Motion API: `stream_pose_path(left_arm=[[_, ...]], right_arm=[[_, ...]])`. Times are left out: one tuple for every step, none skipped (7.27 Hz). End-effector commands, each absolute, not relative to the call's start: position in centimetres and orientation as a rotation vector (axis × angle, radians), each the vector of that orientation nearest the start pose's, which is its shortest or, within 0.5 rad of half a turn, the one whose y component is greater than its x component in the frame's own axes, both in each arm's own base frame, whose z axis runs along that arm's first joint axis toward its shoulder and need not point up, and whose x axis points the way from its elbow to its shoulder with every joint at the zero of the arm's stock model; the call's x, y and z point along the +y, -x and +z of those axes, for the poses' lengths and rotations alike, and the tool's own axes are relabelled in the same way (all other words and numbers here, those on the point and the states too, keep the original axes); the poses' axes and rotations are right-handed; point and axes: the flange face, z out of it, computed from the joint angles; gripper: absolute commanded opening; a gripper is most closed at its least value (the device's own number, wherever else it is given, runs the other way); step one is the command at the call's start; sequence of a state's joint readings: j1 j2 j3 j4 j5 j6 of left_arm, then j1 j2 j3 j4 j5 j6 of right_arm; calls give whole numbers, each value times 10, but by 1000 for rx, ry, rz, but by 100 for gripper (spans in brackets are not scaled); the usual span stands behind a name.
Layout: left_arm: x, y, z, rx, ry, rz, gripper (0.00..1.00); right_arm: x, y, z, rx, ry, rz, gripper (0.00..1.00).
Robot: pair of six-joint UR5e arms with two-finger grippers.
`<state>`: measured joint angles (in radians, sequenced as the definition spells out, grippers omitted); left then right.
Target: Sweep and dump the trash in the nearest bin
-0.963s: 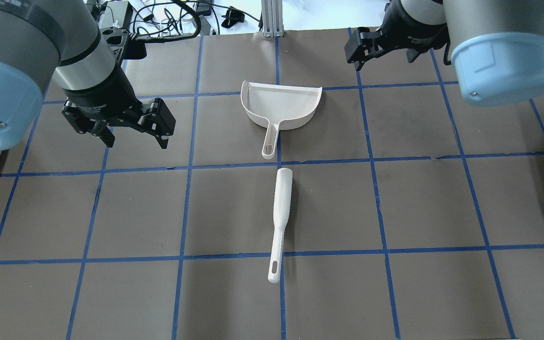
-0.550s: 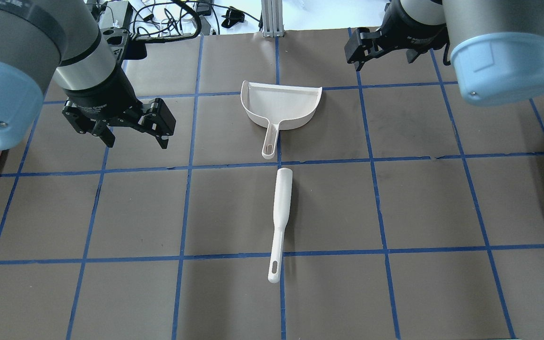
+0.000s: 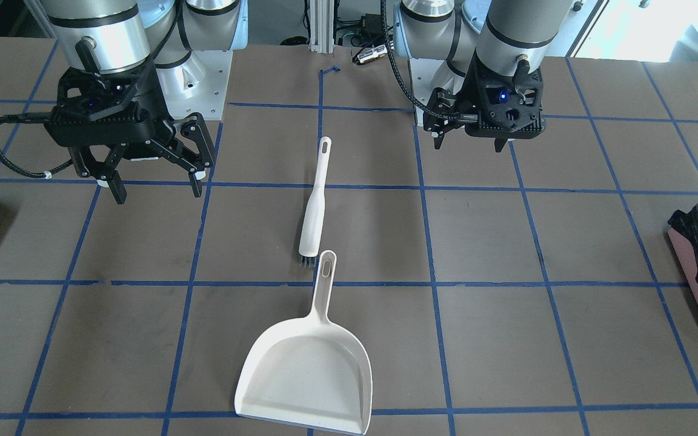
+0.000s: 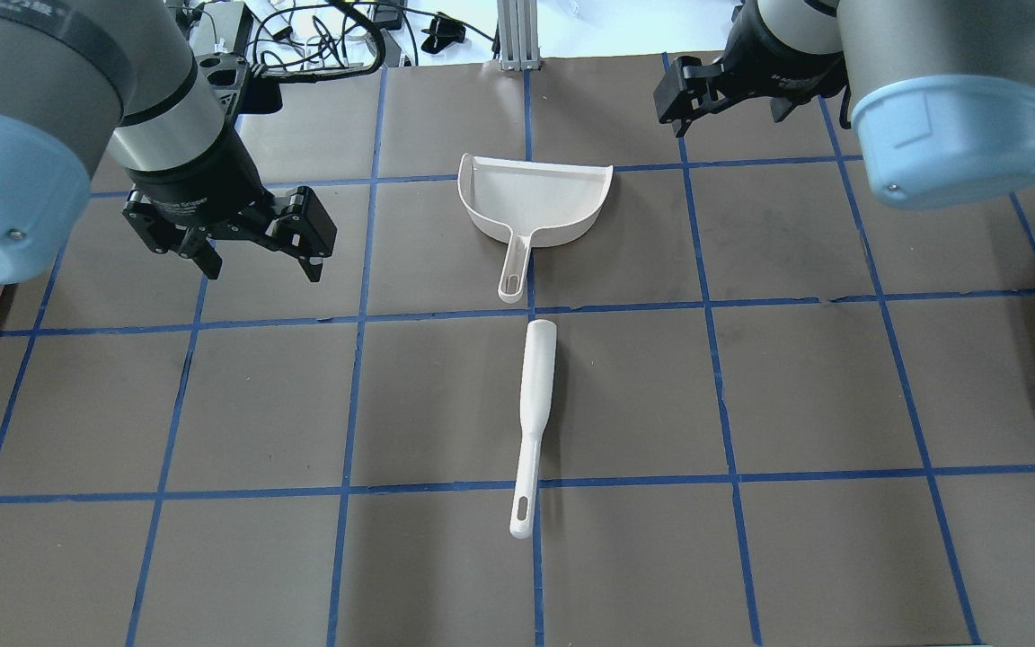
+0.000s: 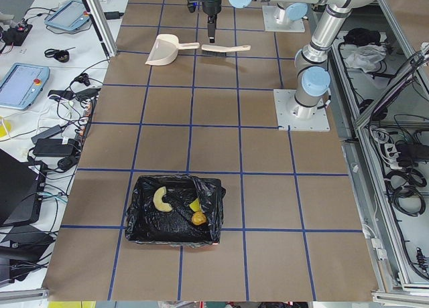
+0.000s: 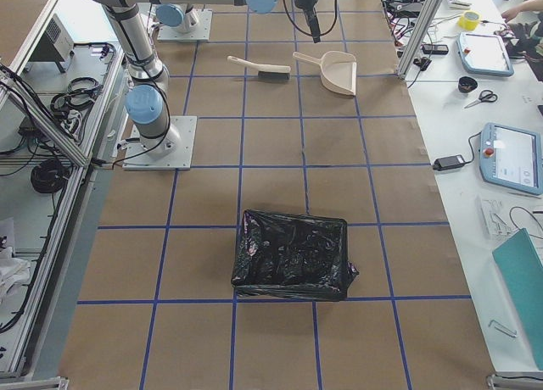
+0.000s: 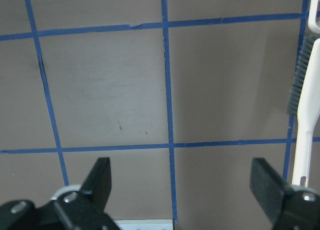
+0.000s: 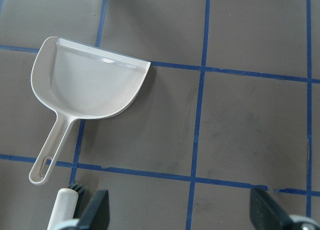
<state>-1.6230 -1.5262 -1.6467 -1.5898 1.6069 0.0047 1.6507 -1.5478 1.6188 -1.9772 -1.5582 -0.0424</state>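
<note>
**Hardly a move up top, nothing gripped**

Keeps right gripper (image 3: pixel 156 192) all but still since a second ago, and left gripper (image 4: pixel 262 271) just as still. Leaves dustpan (image 4: pixel 535 202) and brush (image 4: pixel 537 386) exactly where they lay.

Shows both claws released. Spreads left gripper's fingers (image 7: pixel 100 180) wide over bare table (image 4: pixel 796 386), with only the brush and the dustpan's handle end at the wrist view's right margin. Spreads right gripper's fingers (image 8: pixel 97 210) just as wide, clasping nothing, with dustpan and brush tip below. Hangs both above the tabletop toward the robot's edge, one over the left half and one over the right.

Sets dustpan flat, midway between left and right edges and nearer the operators' edge. Turns its mouth to that edge and its handle to the robot's. Lines brush up behind it, bristles just beside the handle's end yet apart from it, own handle toward the robot's edge.

Places trash (image 5: pixel 198 217) inside bin (image 5: pixel 167 236) by the left edge: a cream crescent, a yellow-green piece and a brown-orange lump on the crinkled black liner. Reveals the bin's pink side in the front view. Puts other bin (image 6: pixel 293 254), black-lined too, by the right edge.
</note>
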Motion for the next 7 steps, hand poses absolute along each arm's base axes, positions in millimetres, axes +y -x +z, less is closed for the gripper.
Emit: stream_pose_path(left_arm=[[-460,154,471,3102,-89,72,100],[-460,154,470,3103,-89,77,100],[-461,154,469,3101,-90,80,100],[-461,154,469,3101,-90,80,100],[-461,154,469,3101,-87,82,100],[-462,154,468,3101,-87,84,100],[-460,154,470,3101,-89,77,100]], right_arm=[[-514,-177,496,3073,194,-519,100],[-515,-177,495,3074,192,-517,100],[-515,-177,494,3074,190,-515,100],[-514,-177,490,3076,192,-503,100],[-514,-177,487,3069,190,-542,100],[-516,-177,485,3060,190,-582,100],[-515,-177,483,3062,187,-576,100]])
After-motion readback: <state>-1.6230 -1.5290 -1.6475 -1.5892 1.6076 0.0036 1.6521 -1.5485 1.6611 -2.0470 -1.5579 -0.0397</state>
